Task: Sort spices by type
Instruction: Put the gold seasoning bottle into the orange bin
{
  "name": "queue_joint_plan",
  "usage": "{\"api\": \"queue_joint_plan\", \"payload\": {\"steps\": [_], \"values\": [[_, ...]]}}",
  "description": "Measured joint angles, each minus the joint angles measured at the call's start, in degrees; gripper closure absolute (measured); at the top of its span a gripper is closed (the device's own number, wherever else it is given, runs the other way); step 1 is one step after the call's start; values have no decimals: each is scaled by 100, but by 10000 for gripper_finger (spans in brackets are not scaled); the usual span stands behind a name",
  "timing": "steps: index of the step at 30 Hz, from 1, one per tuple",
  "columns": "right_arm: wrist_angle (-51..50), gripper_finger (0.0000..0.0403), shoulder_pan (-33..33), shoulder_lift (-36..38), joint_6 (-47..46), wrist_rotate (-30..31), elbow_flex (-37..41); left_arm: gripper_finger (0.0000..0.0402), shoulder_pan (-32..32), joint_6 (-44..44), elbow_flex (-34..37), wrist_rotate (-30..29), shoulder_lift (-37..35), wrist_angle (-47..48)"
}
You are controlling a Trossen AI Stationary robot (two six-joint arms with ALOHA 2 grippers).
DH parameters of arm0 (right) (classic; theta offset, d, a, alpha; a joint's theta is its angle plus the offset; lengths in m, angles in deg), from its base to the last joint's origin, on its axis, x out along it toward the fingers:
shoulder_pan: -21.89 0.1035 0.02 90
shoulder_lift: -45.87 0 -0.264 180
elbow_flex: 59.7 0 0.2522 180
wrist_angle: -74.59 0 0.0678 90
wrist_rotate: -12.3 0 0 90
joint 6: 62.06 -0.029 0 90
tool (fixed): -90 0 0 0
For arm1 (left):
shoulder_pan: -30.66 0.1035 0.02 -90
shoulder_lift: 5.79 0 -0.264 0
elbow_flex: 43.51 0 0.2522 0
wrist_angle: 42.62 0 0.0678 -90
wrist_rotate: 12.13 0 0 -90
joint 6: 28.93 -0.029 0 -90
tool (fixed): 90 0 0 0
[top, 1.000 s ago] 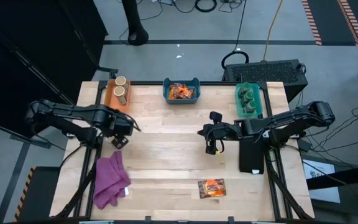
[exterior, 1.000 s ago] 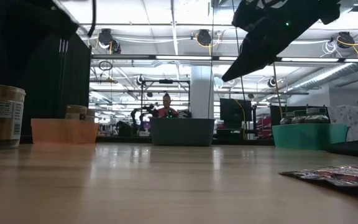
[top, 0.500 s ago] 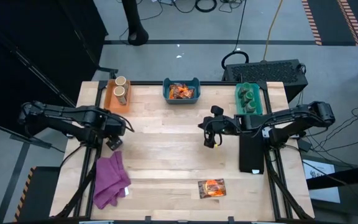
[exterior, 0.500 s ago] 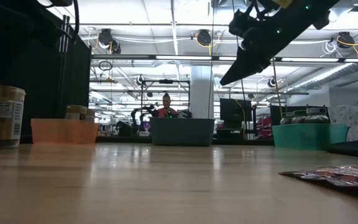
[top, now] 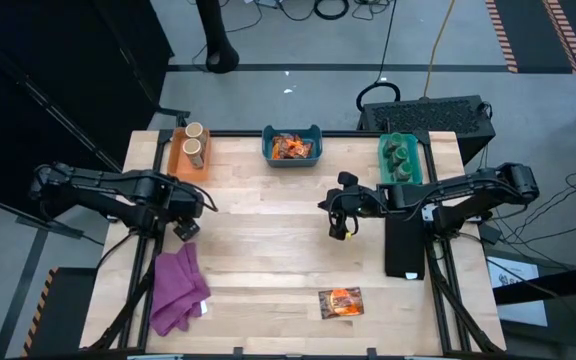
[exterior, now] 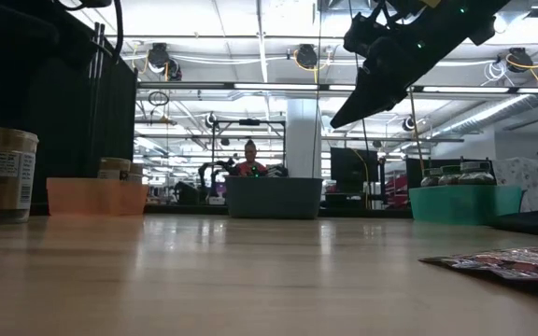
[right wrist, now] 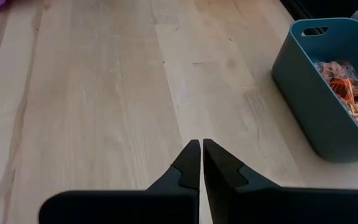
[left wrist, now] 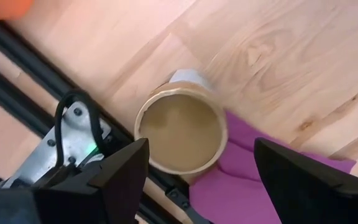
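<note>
An orange-and-dark packet (top: 340,302) lies flat near the tabletop's front edge. At the left edge, the left gripper (left wrist: 194,171) hangs spread above a tan jar (left wrist: 181,136) touching the purple cloth (left wrist: 260,180); the wrist view shows its cream top. Mid-table, the right gripper (right wrist: 201,163) is closed, empty.

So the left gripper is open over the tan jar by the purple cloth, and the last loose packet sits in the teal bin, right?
Not quite. The high view shows the packet lying on the table, not in a bin. The left gripper is indeed open over the tan jar beside the purple cloth.
</note>
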Motion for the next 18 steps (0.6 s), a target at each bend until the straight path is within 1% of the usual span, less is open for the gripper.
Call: {"api": "queue_joint_plan", "payload": {"steps": [9, 12, 14, 18], "values": [[0, 403, -1, 0, -26, 4, 0, 110, 0, -321, 0, 14, 0, -334], [-1, 403, -1, 0, -30, 4, 0, 108, 0, -371, 0, 167, 0, -404], [0, 403, -1, 0, -28, 4, 0, 104, 0, -434, 0, 266, 0, -436], [-2, 403, -1, 0, 18, 4, 1, 86, 0, -434, 0, 273, 0, -424]]}}
